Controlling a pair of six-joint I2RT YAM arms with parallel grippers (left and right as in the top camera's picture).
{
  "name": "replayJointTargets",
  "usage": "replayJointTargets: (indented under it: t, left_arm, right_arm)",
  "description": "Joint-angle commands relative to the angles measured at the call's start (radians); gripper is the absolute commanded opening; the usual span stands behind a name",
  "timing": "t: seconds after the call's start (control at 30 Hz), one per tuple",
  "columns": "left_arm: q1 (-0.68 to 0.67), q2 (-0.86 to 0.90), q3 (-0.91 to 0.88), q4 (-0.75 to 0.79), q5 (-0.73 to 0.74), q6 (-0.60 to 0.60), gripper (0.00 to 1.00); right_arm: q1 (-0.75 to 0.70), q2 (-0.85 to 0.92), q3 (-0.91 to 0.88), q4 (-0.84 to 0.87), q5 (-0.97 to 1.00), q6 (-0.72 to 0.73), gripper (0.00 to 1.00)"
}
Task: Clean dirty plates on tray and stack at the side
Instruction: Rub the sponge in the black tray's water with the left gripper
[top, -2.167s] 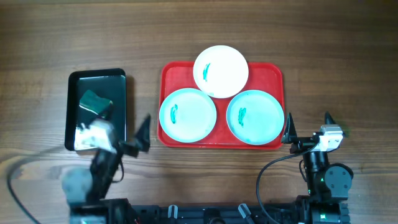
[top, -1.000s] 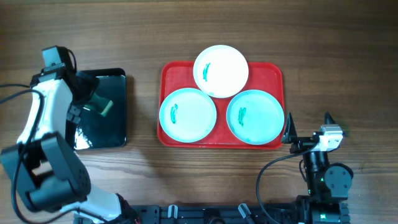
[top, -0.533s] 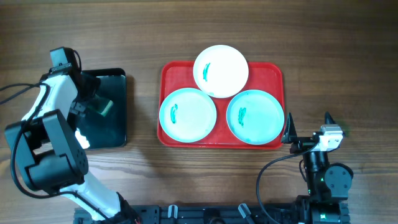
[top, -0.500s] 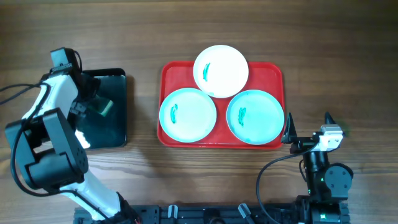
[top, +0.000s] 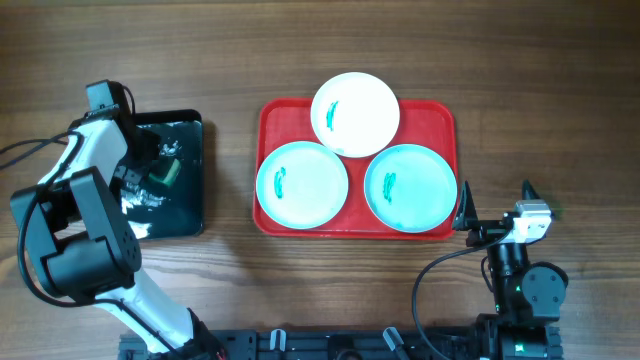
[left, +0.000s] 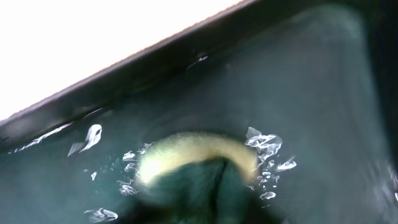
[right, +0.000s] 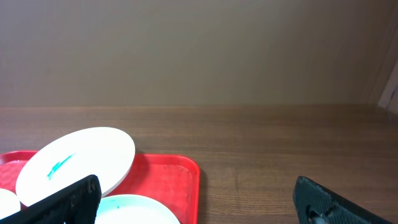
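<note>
At black tray (top: 190, 205), left gripper (top: 146, 170) sat down on green-and-yellow sponge (left: 196, 155) in bubble-flecked water. Its fingers were out of wrist view, so could not tell if it had closed on sponge. Smeared white plate (top: 355, 115), left cyan plate (top: 302, 185) and right cyan plate (top: 410, 188) lay on red tray (top: 268, 115), well right of that gripper across worktop (top: 230, 60). Left arm was nearer, folded, wrist pitched down. Right gripper (top: 494, 203) was parked just beside tray's near right corner, jaws spread wide, holding nothing.
</note>
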Motion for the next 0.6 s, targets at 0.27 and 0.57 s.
replayJointTargets:
  t: [0.27, 0.57]
  left_arm:
    - [0.005, 0.017, 0.009, -0.147, 0.185, 0.002, 0.37]
    - [0.004, 0.017, 0.009, -0.128, 0.187, 0.002, 1.00]
  right_arm:
    - [-0.005, -0.003, -0.002, 0.002, 0.002, -0.012, 1.00]
    - [-0.005, -0.003, -0.002, 0.002, 0.002, -0.012, 1.00]
